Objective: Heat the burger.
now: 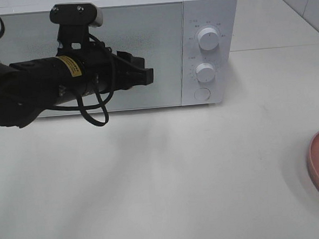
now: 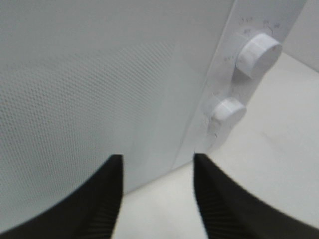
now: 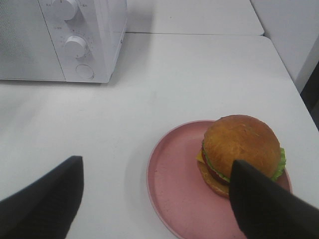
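Exterior high: yellow label (image 1: 68, 66) unreadable, microwave (image 1: 207, 8) shut.

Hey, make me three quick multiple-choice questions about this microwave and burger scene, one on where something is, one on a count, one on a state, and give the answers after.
1. Where does the burger sit?
A. inside the microwave
B. on the pink plate
C. on the bare table

2. How many round knobs does the microwave have?
A. one
B. two
C. four

3. How does the microwave door stand?
A. closed
B. wide open
C. taken off

Answers:
1 B: the right wrist view shows the burger resting on the pink plate.
2 B: an upper knob and a lower knob stand on the panel.
3 A: the door lies flush with the front, with the left gripper before it.
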Tool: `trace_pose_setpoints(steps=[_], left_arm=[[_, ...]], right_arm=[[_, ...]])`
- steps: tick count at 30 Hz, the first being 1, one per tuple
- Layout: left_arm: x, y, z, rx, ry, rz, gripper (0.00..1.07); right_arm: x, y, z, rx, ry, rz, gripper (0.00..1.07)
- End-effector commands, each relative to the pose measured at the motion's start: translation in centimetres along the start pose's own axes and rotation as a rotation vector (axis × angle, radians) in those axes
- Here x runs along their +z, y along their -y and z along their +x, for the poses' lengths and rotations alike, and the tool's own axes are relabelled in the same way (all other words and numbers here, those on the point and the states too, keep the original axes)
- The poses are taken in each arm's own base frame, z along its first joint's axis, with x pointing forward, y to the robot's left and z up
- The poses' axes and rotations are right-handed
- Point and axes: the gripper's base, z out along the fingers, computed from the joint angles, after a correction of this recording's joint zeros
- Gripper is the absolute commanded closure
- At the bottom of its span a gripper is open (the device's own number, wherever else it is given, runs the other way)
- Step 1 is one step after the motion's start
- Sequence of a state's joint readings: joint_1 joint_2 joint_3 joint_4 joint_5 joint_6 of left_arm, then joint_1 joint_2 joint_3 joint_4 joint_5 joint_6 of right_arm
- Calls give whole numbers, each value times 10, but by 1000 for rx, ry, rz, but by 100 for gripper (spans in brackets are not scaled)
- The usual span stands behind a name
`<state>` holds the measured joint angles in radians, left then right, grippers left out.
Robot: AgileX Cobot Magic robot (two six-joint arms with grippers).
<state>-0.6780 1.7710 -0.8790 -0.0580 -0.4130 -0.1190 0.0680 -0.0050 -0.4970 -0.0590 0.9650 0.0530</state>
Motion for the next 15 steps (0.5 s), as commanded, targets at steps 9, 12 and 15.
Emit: trace_pose_setpoints(steps=[9, 12, 15], left_arm=[[-44, 20, 9, 15, -484, -2, 9], [-63, 19, 10, 36, -659, -26, 9], [-77, 17, 7, 74, -725, -39, 9]], right_arm=[[-3, 0, 2, 3, 26, 7, 31], [-3, 0, 2, 3, 26, 7, 31], [-3, 0, 2, 3, 26, 7, 31]])
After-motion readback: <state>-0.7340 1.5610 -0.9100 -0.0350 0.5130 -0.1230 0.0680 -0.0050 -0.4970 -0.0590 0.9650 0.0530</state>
